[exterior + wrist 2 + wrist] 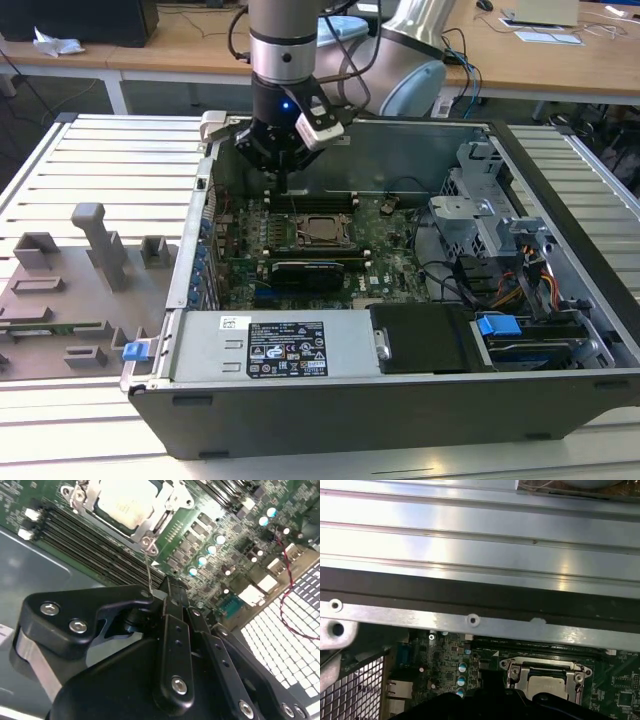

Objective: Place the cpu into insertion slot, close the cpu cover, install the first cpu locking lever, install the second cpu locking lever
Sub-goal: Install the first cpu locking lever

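Note:
In the exterior view my gripper reaches down into the open computer case, just behind the insertion slot on the green motherboard. The cpu lies in the slot with its pale metal top showing through the window of the cpu cover, which lies flat over it. In the second wrist view my gripper is shut on the free end of a thin wire locking lever that rises from a corner of the socket. The first wrist view has the cpu and cover just past the gripper body.
Long dark memory slots run beside the socket. A black card lies in front of it, then the silver power supply. A drive cage and cables stand at the exterior view's right. A grey fixture board lies outside the case.

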